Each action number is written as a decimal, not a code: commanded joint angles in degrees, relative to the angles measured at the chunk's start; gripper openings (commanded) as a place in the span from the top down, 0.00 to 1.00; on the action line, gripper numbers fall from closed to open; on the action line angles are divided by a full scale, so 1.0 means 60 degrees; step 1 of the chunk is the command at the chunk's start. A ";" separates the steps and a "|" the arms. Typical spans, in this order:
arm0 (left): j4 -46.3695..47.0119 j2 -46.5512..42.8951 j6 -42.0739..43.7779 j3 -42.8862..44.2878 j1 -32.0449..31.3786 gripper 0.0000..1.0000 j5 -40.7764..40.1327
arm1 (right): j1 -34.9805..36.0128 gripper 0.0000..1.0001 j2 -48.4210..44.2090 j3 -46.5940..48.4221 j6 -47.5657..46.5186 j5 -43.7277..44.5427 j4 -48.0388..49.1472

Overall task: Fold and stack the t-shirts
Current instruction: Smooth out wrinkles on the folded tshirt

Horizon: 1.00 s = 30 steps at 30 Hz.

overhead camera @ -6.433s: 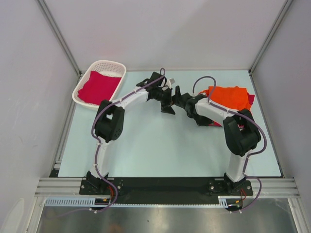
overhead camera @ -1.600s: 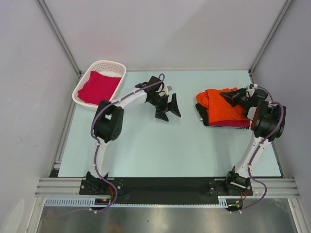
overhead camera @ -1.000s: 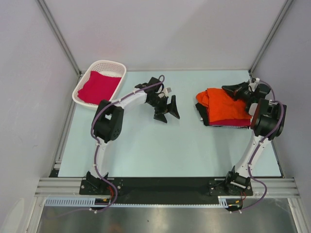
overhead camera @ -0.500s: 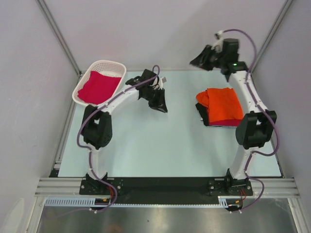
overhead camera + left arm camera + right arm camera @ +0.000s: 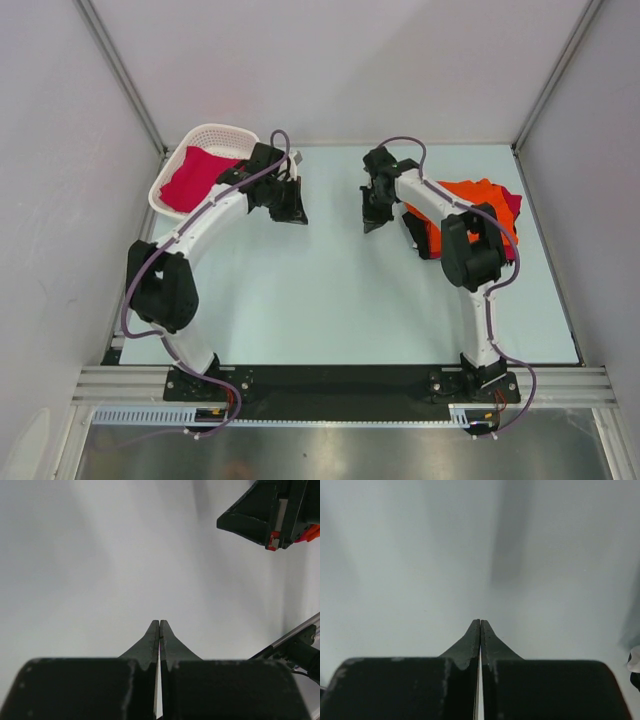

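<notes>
A folded bright orange t-shirt (image 5: 470, 203) lies on top of a crimson one (image 5: 513, 204) at the table's right back. Another crimson t-shirt (image 5: 195, 176) lies in the white basket (image 5: 215, 131) at the left back. My left gripper (image 5: 298, 216) hovers just right of the basket, shut and holding nothing. My right gripper (image 5: 368, 224) is just left of the orange stack, also shut and holding nothing. In the left wrist view the shut gripper (image 5: 159, 622) points over bare table towards the right gripper (image 5: 267, 515). The right wrist view shows its shut gripper (image 5: 480, 621) over bare table.
The pale green table (image 5: 330, 300) is walled by grey panels on three sides. A metal frame rail (image 5: 340, 383) runs along the near edge, where both arm bases are bolted. The right arm's elbow (image 5: 467, 250) stands over the front of the shirt stack.
The right arm swung down from high at the back to the table left of the orange stack. The left gripper closed and moved left towards the basket.
</notes>
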 commanded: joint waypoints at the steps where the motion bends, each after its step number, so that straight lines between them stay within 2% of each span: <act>1: 0.0212 -0.0058 0.0346 0.0015 0.0014 1.00 0.0101 | 0.0126 1.00 -0.0073 0.0345 -0.0221 0.1206 -0.0685; 8: 0.0255 0.0045 0.0361 0.0059 0.0029 1.00 0.0219 | 0.0082 1.00 0.0454 0.0302 -0.0295 0.2494 -0.1227; 18: 0.0255 0.0060 0.0390 -0.0058 0.0029 1.00 0.0336 | -0.0548 1.00 0.1157 0.0419 -0.0456 0.2554 -0.1125; 30: 0.0270 0.0191 0.0420 -0.0073 0.0029 1.00 0.0380 | -0.1455 1.00 0.1641 0.0800 -0.0778 0.3637 -0.1418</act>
